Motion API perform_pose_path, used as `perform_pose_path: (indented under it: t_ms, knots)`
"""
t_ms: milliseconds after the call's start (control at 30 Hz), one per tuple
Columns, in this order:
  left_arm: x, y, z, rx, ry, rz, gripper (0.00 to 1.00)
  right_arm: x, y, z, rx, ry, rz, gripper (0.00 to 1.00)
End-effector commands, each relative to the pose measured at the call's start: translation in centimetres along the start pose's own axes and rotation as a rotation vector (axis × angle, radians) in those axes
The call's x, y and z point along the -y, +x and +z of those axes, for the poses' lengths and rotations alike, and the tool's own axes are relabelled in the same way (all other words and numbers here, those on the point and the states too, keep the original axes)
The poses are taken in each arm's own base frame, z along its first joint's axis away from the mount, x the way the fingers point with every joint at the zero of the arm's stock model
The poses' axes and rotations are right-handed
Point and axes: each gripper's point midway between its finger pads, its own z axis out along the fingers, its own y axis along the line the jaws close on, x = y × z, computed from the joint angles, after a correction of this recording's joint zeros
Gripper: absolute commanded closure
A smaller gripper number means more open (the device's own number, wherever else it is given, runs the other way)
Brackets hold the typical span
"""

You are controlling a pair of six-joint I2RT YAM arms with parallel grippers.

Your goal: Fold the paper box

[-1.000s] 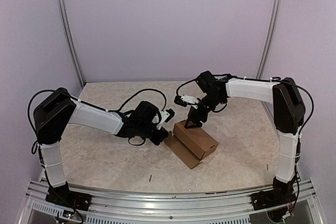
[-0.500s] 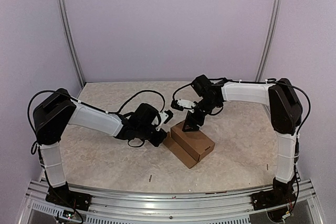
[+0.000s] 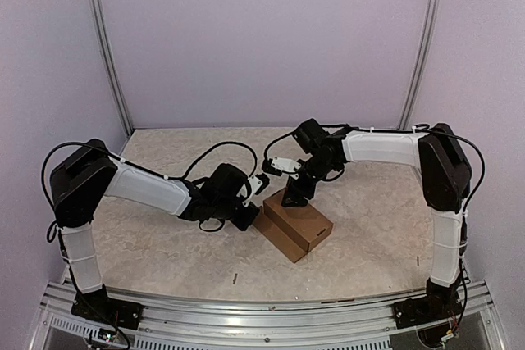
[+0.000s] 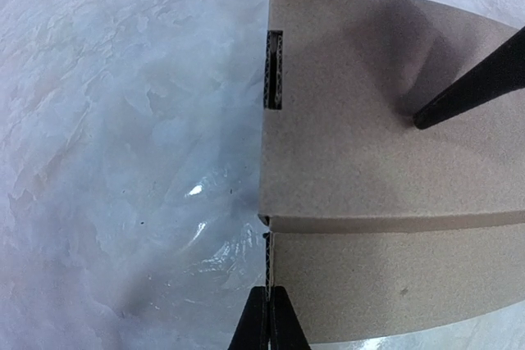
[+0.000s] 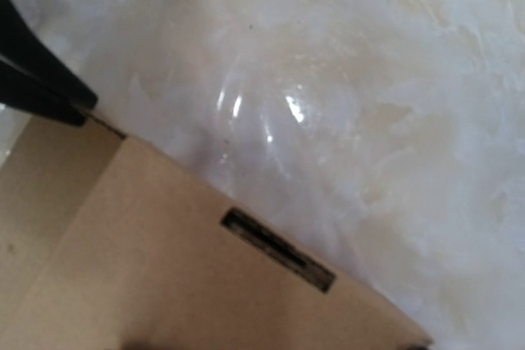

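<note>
The box with a flap sticking out is seen lying near the middle of the tabletop (image 3: 164, 247), slightly toward the near edge. Its left end is straddled by the left gripper (image 3: 253, 205), spread wide across the two corners. Its top is touched near the far corner by the right gripper (image 3: 294, 197), whose spread cannot be told.

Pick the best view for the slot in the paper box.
Left wrist: the slot in the paper box is sharp and unblocked. Right wrist shows a slot, blurred. Top external: too small to see.
</note>
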Motion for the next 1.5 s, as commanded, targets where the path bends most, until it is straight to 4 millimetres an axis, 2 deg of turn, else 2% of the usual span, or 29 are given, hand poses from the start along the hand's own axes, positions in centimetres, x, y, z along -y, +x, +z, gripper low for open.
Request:
perform_pose_path:
  t_ms: [0, 300, 667, 1100, 1367, 1467]
  knots:
    - [-0.1, -1.4, -0.4, 0.029, -0.022, 0.028, 1.00, -1.6, 4.5, 2.5, -0.159, -0.025, -0.004, 0.27]
    - [-0.4, -2.5, -0.2, 0.055, -0.072, 0.067, 1.00, -3.3, 3.9, 2.5, -0.106, -0.113, 0.003, 0.27]
    - [-0.3, -3.8, -0.3, 0.063, -0.131, 0.122, 1.00, -3.6, 4.2, 3.0, -0.101, -0.127, -0.007, 0.27]
    - [-2.4, -3.0, -0.6, 0.026, -0.185, 0.043, 1.00, -4.0, 4.7, 2.9, -0.103, -0.129, -0.024, 0.28]
    - [-2.6, -2.0, -0.3, 0.012, -0.178, 0.003, 1.00, -4.1, 5.0, 2.8, -0.105, -0.129, -0.025, 0.28]
    - [-2.5, -1.1, -0.5, 0.024, -0.168, -0.006, 0.95, -3.8, 5.0, 2.7, -0.104, -0.123, -0.021, 0.28]
